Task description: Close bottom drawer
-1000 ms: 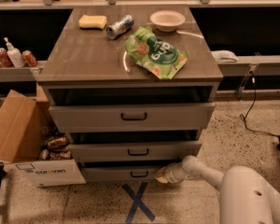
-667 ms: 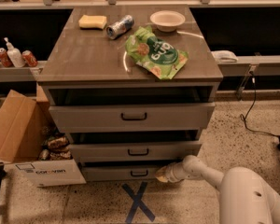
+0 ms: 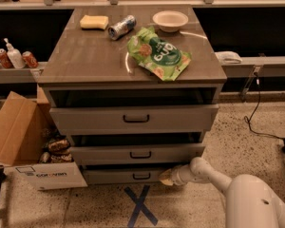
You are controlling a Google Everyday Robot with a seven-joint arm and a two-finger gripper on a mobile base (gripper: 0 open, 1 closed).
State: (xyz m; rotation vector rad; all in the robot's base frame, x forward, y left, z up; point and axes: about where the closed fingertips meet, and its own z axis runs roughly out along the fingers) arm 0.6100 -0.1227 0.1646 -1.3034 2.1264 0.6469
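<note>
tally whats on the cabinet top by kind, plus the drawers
sponge: 1
can: 1
bowl: 1
snack bag: 1
drawers: 3 (top drawer, middle drawer, bottom drawer)
total: 7
gripper at the bottom drawer's right end

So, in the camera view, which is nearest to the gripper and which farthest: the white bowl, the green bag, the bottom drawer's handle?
The gripper is at the bottom drawer front's right end.
1. Its handle, just left of the gripper.
2. The green bag, on the cabinet top.
3. The white bowl, at its back edge.
</note>
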